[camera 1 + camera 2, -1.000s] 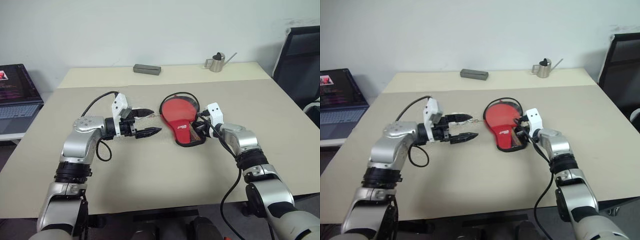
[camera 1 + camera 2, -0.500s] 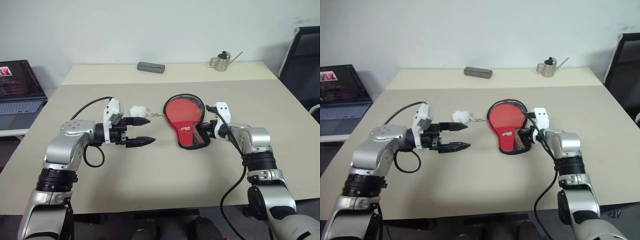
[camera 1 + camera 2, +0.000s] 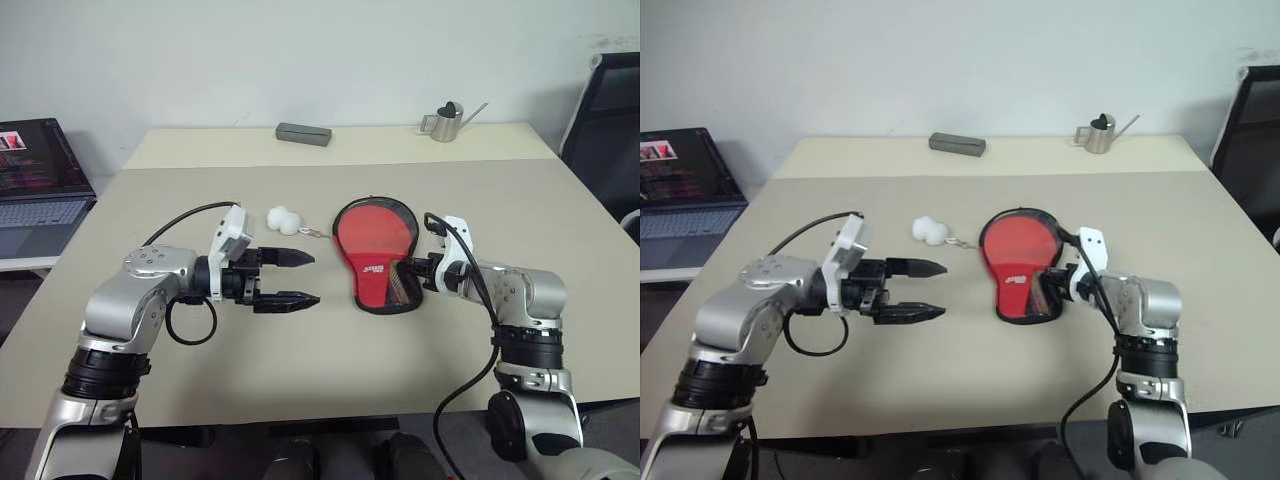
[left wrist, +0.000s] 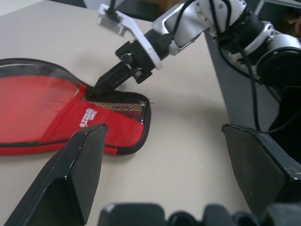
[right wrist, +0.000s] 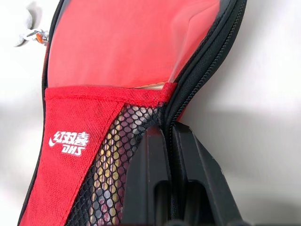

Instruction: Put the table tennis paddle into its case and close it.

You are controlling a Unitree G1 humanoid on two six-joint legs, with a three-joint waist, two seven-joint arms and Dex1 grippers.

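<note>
Worktop [image 3: 300,380] surface runs beige and bare across its whole near half, with wide free room in front of both arms; past its left edge sits one laptop [image 3: 35,185], and along the far edge lie one grey box [image 3: 303,134] and one small metal watering can [image 3: 445,122]. The left pincer [image 3: 305,279] hangs above the worktop left of centre, its two black fingers spread wide and pointing toward the case, gripping nothing and touching nothing. Just beyond its tips lies one white pompom [image 3: 284,220], joined by a short chain to the case. The one case [image 3: 377,252] lies flat near the middle of the worktop, red panel and mesh pocket up, its black zip edge lying together around the round end. The one paddle [image 5: 136,42] lies inside it, red face showing through the clear cover. The right pincer [image 3: 405,271] has its fingers pressed together, tips at the case's zip edge beside the mesh pocket [image 5: 110,155]; whether they pinch the zip pull cannot be told. A black chair [image 3: 605,105] stands off the right corner.
</note>
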